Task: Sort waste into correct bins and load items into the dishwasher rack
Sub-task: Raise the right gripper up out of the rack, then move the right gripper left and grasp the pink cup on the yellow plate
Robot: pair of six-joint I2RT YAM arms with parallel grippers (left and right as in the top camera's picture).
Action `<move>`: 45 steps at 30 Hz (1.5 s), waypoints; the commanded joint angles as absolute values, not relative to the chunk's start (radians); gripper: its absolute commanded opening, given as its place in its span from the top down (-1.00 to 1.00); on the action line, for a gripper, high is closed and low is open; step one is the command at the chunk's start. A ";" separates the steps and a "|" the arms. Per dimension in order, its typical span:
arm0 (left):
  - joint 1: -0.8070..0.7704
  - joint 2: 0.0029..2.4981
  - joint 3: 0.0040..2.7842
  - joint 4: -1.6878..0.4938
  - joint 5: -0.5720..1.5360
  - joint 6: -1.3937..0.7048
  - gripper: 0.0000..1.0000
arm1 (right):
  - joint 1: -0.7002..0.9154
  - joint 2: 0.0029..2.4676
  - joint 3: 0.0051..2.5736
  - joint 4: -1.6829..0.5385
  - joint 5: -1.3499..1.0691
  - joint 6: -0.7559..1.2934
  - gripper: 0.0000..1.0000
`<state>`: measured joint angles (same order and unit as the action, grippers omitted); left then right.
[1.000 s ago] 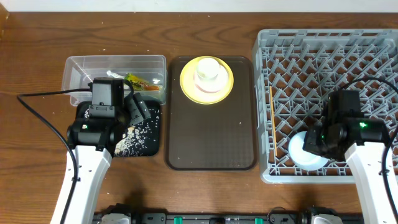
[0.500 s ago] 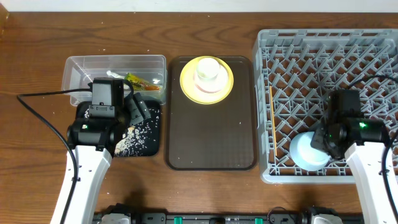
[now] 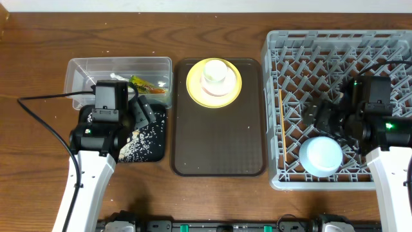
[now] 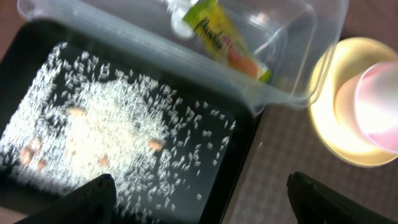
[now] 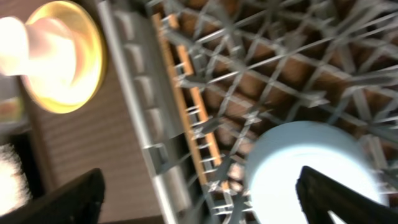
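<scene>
The right end effector (image 3: 320, 115) is backing off the light blue bowl (image 3: 321, 156) at lower right, gaping wide; the left end effector (image 3: 141, 115) is hanging wide too.

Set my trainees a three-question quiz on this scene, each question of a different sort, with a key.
1. True or false: the light blue bowl lies in the dishwasher rack.
2. The snack wrapper lies in: A) the clear tub; B) the black tray; C) the brown serving tray.
3. Fill in: the cup stands on the yellow ____.
Key: 1 true; 2 A; 3 plate.
</scene>
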<state>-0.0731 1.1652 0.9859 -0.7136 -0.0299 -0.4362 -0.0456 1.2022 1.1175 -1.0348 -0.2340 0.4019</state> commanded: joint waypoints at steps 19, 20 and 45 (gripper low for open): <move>-0.068 1.170 0.979 -0.700 -0.007 -0.423 -0.81 | -0.038 1.197 1.134 -1.055 -0.426 0.172 0.37; -0.068 1.170 0.979 -0.701 -0.008 -0.423 -0.81 | -0.038 1.197 1.139 -1.055 -0.426 0.155 0.38; -0.069 1.173 0.979 -0.706 -0.008 -0.423 -0.81 | 0.480 1.747 1.693 -0.733 -0.030 0.010 0.92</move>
<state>-0.0727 1.1656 0.9859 -0.7033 -0.0063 -0.4366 0.4297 1.6840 1.6772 -0.7803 -0.1036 0.0956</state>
